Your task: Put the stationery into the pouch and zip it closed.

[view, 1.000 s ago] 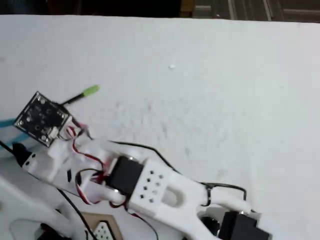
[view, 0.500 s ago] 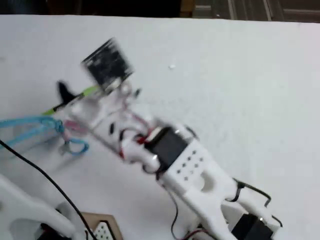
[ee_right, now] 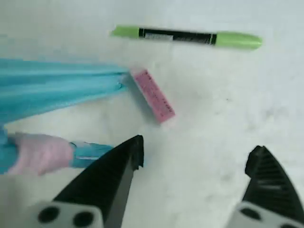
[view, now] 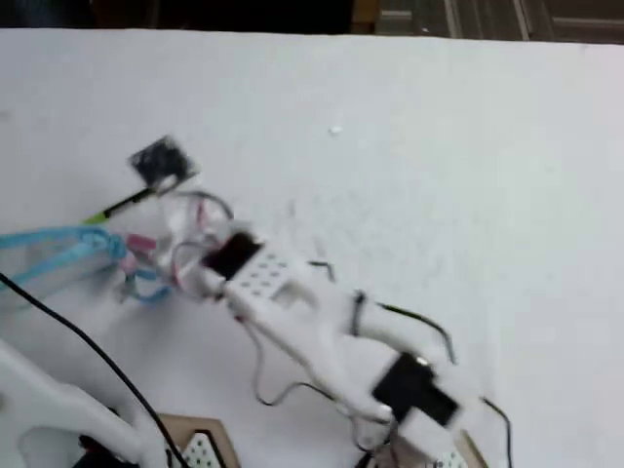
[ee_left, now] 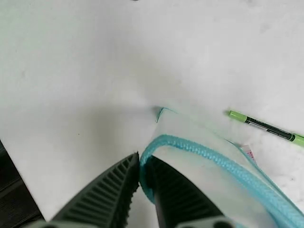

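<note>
Nearest you, your left gripper was pinched shut on the blue zipper edge of the pouch, with the clear film trailing away from it over the table. That film looked thin and limp (it would fold rather than push), so the corded zipper edge was the sound place to hold.

Next out, your right gripper hung wide open with nothing in it, above bare table beside the pouch's blue rim. Just past its jaws lay the pink eraser, one end right at the pouch's blue corner; whether they touched, I could not tell. It seemed small, blocky and grippy, best taken across its narrow sides.

Farthest lay the green pen, apart from the eraser. I judged it light, stiff and ready to roll, so take it mid-barrel, across its length.

The right wrist view gave you the spread of the jaws and the eraser's tilt, which the arm covered in the high view. The left wrist view gave you the pinch itself.
</note>
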